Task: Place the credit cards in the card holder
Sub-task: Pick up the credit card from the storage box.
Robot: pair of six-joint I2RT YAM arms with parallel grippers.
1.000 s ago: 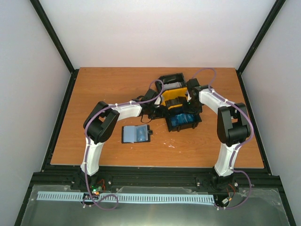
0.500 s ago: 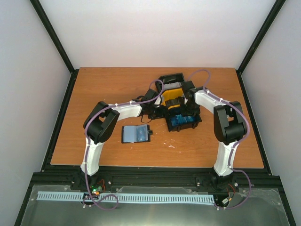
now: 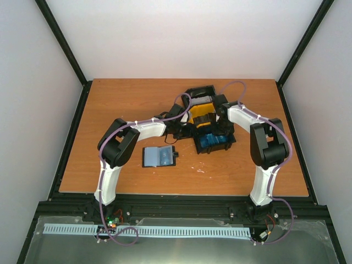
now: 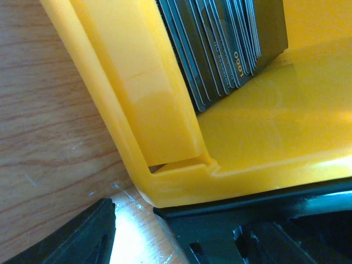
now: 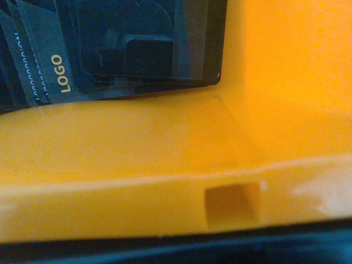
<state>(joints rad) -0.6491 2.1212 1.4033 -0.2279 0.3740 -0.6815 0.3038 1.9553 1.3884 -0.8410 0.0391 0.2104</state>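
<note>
Top external: card holder [image 3: 158, 157] open, near side of table | beyond, black-and-yellow tray [image 3: 197, 147]: blue credit cards [image 3: 212, 141] in near compartment, dark cards [image 4: 220, 38] on edge in yellow middle | wooden table [image 3: 126, 104], white walls | holder's long axis left-right, clasp tab [image 3: 176, 154] pointing right | left gripper [image 3: 184, 127], right gripper [image 3: 212, 120] at yellow compartment, jaw spread cannot be told

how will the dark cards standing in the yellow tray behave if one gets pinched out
Probably stiff and light: the cards are thin sheets standing on edge. Likely slippery, as their faces look glossy. Packed tight beside the yellow tray wall, neighbours may drag along.
</note>
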